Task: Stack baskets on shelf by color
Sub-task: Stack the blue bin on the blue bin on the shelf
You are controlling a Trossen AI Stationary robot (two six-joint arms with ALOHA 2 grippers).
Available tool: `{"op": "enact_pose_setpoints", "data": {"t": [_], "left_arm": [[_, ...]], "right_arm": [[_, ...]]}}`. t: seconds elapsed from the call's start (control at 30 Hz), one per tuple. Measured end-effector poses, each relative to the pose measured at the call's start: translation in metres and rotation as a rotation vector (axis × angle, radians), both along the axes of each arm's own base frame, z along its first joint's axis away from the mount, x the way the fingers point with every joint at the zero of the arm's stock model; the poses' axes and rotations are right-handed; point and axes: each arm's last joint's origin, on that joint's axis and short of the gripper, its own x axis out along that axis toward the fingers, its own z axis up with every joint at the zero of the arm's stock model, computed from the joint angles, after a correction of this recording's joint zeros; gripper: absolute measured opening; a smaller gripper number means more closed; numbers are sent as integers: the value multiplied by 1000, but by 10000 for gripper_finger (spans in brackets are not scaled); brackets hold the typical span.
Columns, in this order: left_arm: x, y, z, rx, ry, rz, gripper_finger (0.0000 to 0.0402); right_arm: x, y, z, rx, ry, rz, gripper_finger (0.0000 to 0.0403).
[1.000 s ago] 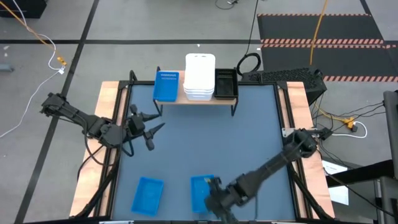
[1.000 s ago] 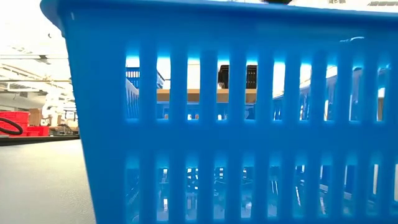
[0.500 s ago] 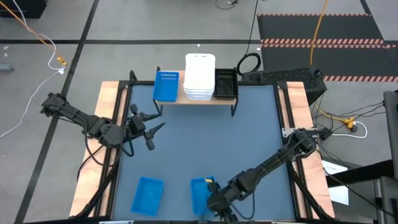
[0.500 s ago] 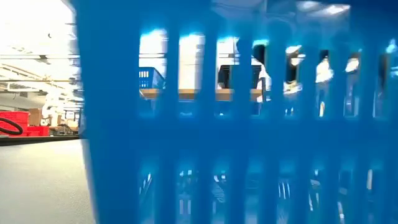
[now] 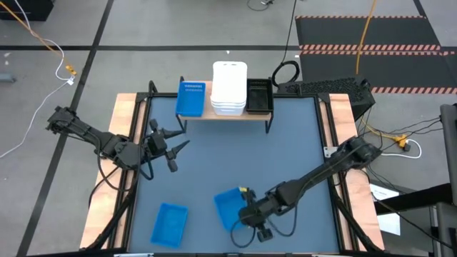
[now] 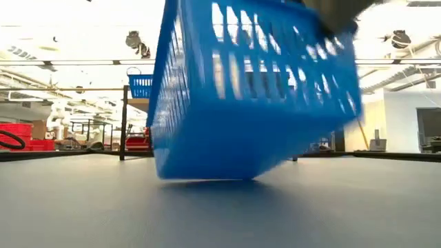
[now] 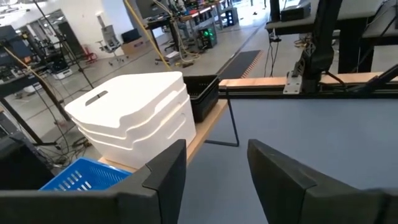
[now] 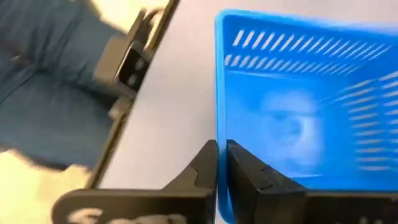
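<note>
Two arms work your dark-blue tabletop (image 5: 235, 157), listed here from largest item down.

Tabletop: it carries the shelf at the far edge and one loose basket at the near edge.

Shelf (image 5: 227, 114): a light-wood board on thin black legs, with three positions along it. You see a blue basket on the shelf (image 5: 191, 98) at the left, a stack of white baskets (image 5: 229, 88) standing upright in the middle, and the black baskets (image 5: 259, 95) at the right, touching the white stack. How many black ones are nested there cannot be told.

Right arm: it reaches across from the right side to the near middle of the tabletop. You find the right gripper (image 5: 246, 212) there, its jaws pinching the rim of the held blue basket (image 5: 228, 208). In the low view that basket hangs tilted, one bottom edge close to or touching the surface; which cannot be told.

Left arm: it waits over the left side of the tabletop. You find the left gripper (image 5: 176, 152) with jaws spread, holding nothing and facing the shelf.

Flat blue basket (image 5: 170, 223): it rests at the near left, well apart from the held one.
</note>
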Motion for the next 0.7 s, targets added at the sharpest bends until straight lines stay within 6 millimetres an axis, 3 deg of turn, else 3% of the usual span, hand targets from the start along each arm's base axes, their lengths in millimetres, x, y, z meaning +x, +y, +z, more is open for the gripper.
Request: {"op": "enact_pose_setpoints", "data": {"t": [0.23,0.43,0.6,0.7], "left_arm": [[-2,1,2,3,-4,-1,175],[-6,3,3,2,-7,0,175],[-15,8,4,22,-4,85,175],[-23,12,5,19,-13,149,175]], "right_arm": [[-8,-25,51,-49,-197,-31,6],[-5,-49,79,-75,-353,-48,3],[8,-73,94,-56,-401,-80,2],[28,-88,106,-75,-388,-95,2]]}}
